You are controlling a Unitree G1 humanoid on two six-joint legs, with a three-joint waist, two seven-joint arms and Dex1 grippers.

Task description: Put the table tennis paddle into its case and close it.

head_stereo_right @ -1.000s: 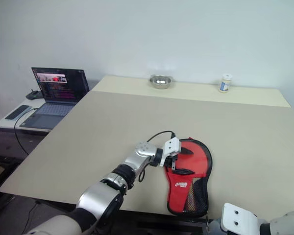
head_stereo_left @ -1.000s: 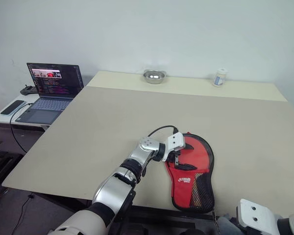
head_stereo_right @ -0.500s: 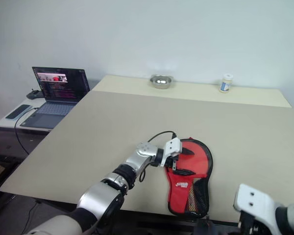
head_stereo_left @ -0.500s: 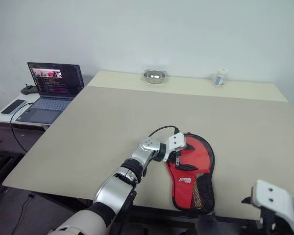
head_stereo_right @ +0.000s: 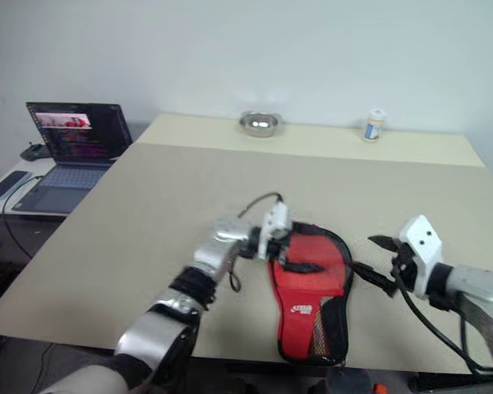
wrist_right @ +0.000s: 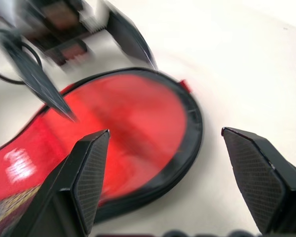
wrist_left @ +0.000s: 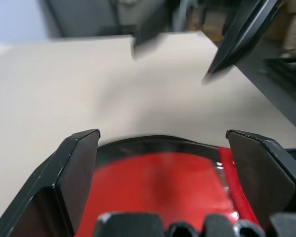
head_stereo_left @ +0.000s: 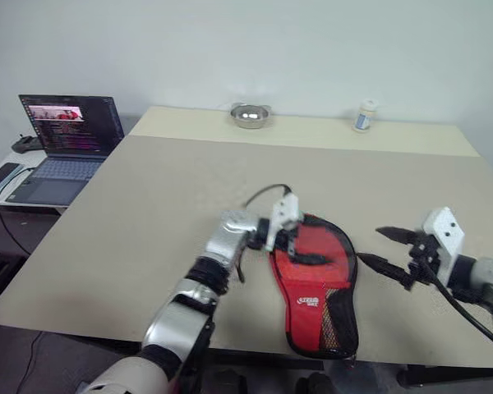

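Observation:
The case (head_stereo_left: 316, 283) lies flat on the table (head_stereo_left: 172, 189), red side up, its black mesh pocket towards the front edge. My left gripper (head_stereo_left: 306, 249) hovers open over the left part of the case's round end. In the left wrist view its fingers (wrist_left: 76, 173) straddle the red fabric (wrist_left: 158, 182). My right gripper (head_stereo_left: 370, 245) is open just to the right of the case, pointing at its round end and not touching it. In the right wrist view the case (wrist_right: 128, 123) lies between its fingertips. The table tennis paddle is hidden or out of view.
A metal bowl (head_stereo_left: 249, 115) and a small white bottle (head_stereo_left: 362, 116) stand at the table's far edge. An open laptop (head_stereo_left: 66, 131) and a phone (head_stereo_left: 0, 175) rest on a lower side table to the left.
The camera has shifted. My right arm has come up from below the table's front edge to beside the case. My left gripper has lifted a little above the case.

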